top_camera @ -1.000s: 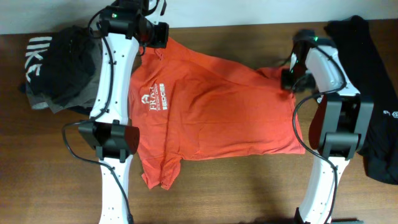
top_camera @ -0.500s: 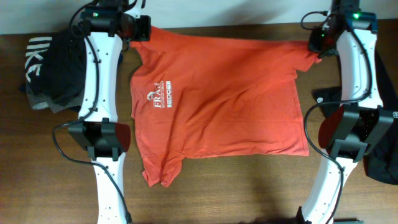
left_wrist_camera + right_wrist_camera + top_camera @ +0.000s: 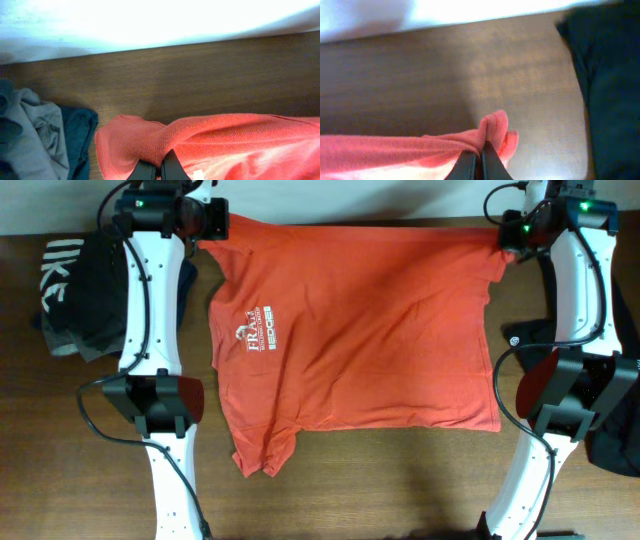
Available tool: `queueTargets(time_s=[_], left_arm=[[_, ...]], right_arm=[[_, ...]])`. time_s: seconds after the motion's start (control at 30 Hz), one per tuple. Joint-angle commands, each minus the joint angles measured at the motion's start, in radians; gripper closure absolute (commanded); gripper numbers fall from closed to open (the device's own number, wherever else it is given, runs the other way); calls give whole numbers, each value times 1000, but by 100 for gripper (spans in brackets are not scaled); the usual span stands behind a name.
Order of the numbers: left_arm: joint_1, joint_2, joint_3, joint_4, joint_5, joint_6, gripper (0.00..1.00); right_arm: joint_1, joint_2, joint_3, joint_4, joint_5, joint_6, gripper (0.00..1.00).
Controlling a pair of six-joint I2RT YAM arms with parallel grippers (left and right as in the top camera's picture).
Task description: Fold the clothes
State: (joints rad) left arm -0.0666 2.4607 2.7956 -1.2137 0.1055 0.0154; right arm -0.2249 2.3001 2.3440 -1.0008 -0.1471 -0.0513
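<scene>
Clothes (image 3: 350, 330), one red-orange shirt, lie spread flat and unfolded on the counter (image 3: 400, 480), far corners clamped by the left gripper (image 3: 205, 225) and right gripper (image 3: 505, 240); every fold remains to be made.

Overhead, the light is even and moderate. The table (image 3: 350, 490) reads dark and warm, with soft shadows along its near edge. The red-orange T-shirt (image 3: 350, 330) is saturated but keeps its creases. Both wrist views burn out to white past the table's far edge — pure glare. The left one is fairly sharp, the cloth weave visible. The right is soft and blurred, with a pale sheen on the wood, and the dark garment (image 3: 615, 90) shows no detail.
</scene>
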Motion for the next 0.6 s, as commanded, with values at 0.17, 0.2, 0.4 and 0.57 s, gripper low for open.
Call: queueTargets(time_s=[0.17,0.2,0.4,0.57], left_arm=[[18,-29,6,21,-77,39,99],[18,-32,6,1,-77,38,99],[18,-36,6,-155,-77,38,99],[18,-36,6,-301,-77,38,99]], right_arm=[[-18,-24,31,14,-44,-91,96],[-18,-24,31,-11,-45,-90,96],[-20,-37,31,-150,-41,-45,96],[-20,-39,31,-252,-41,-37,96]])
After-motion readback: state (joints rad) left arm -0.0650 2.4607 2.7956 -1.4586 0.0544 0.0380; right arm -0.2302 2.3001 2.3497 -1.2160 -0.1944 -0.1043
